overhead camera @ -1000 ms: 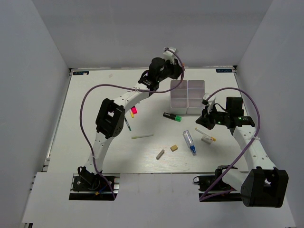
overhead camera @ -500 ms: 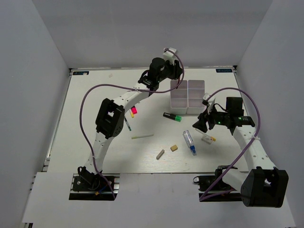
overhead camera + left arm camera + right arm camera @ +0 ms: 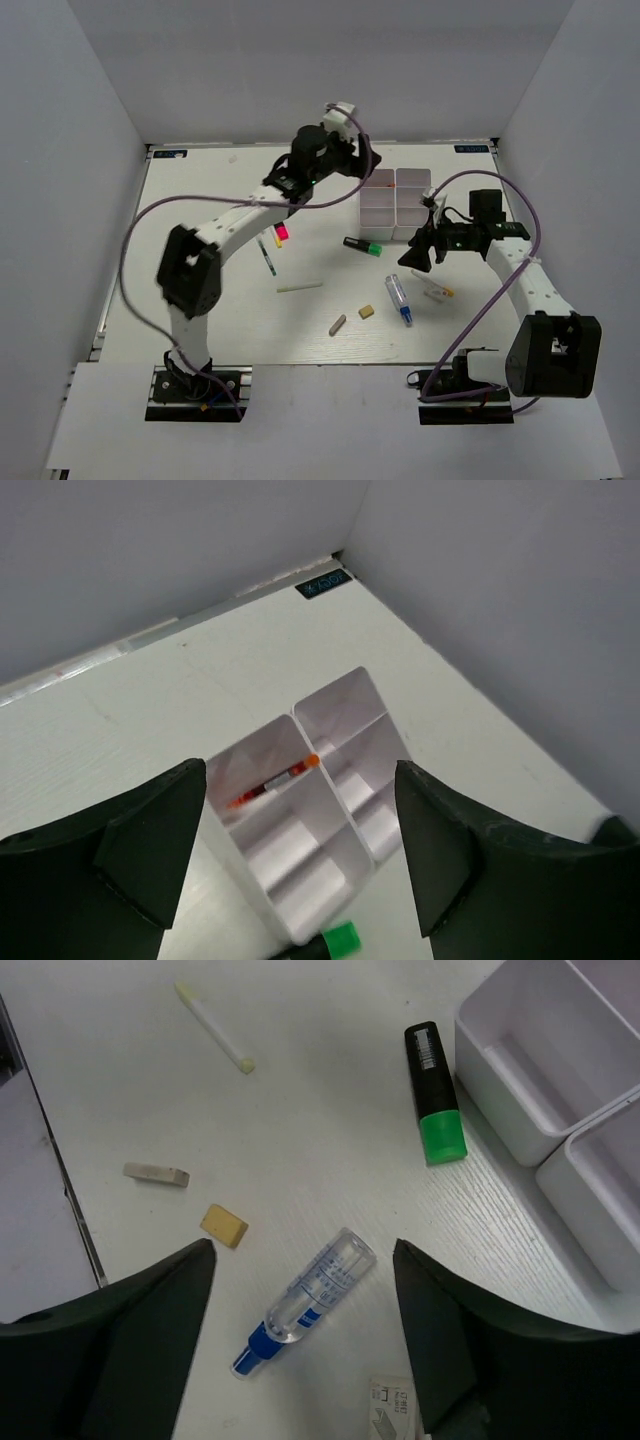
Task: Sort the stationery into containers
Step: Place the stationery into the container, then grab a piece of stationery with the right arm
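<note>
The white plastic square box (image 3: 396, 205), split into six open compartments, sits toward 1 o'clock on the table (image 3: 200, 300). In the left wrist view a thin red-and-orange pen (image 3: 272, 780) lies in one compartment. The rest of the stationery is loose. A black marker with a green end (image 3: 362, 245) lies just off the box at 7 o'clock. A blue-tipped clear tube (image 3: 400, 298), a tan eraser (image 3: 367, 311) and a grey eraser (image 3: 338, 324) trail toward 6 o'clock. A pale stick (image 3: 300, 287) and a pink-ended black marker (image 3: 282, 232) lie out at 8 and 9 o'clock.

Watch the tube: it is round and may roll from the fingers if you close off-centre. A small white piece (image 3: 432, 288) lies just at 3 o'clock of it and could get nudged.

Your right gripper (image 3: 415, 255) hangs above the tube, jaws spread wide and empty, wrist tilted down. The left gripper (image 3: 362, 165) is equally wide and holds nothing. Its arm is stretched long over the box's 10 o'clock corner, and lowering there could clip a wall and shift the box.
</note>
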You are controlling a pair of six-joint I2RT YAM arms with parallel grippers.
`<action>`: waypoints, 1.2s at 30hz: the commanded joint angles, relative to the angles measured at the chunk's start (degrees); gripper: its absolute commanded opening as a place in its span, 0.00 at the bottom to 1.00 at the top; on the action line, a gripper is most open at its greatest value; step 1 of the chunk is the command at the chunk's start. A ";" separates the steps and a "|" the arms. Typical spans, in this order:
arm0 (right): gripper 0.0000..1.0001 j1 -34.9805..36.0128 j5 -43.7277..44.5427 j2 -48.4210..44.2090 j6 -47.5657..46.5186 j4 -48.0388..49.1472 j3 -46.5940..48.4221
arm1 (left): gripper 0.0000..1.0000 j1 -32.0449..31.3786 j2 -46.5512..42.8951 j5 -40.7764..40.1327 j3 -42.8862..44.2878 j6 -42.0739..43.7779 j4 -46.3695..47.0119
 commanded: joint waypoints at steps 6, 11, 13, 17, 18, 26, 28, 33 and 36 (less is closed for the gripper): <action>0.51 14.00 6.15 4.28 2.73 4.64 6.67 | 1.00 1.04 -41.21 -17.49 -30.78 -8.84 -13.70; 0.41 27.72 16.26 13.48 7.02 7.45 16.22 | 1.00 1.04 -57.30 -22.97 -43.45 -22.90 -33.40; 0.41 31.87 21.89 18.59 12.56 9.39 19.41 | 1.00 1.04 -63.98 -24.03 -47.91 -31.05 -41.91; 0.45 40.65 30.50 28.79 19.84 9.30 33.01 | 1.00 1.04 -75.41 -27.09 -53.74 -40.49 -52.57; 0.45 42.76 33.04 34.29 23.26 8.87 37.75 | 1.00 1.04 -77.35 -27.80 -54.35 -43.21 -56.77; 0.45 50.15 40.27 51.47 32.60 7.10 59.41 | 0.97 1.04 -86.42 -28.33 -53.74 -48.68 -71.13; 0.45 50.60 41.32 54.80 34.36 8.50 62.22 | 0.97 1.04 -87.56 -27.81 -53.22 -49.21 -72.37; 0.48 52.62 49.23 59.56 36.39 11.85 64.42 | 0.96 1.04 -88.70 -26.67 -53.22 -49.83 -74.04; 0.50 53.58 54.84 61.76 36.65 14.13 64.69 | 0.96 1.04 -88.70 -26.66 -53.22 -49.83 -74.04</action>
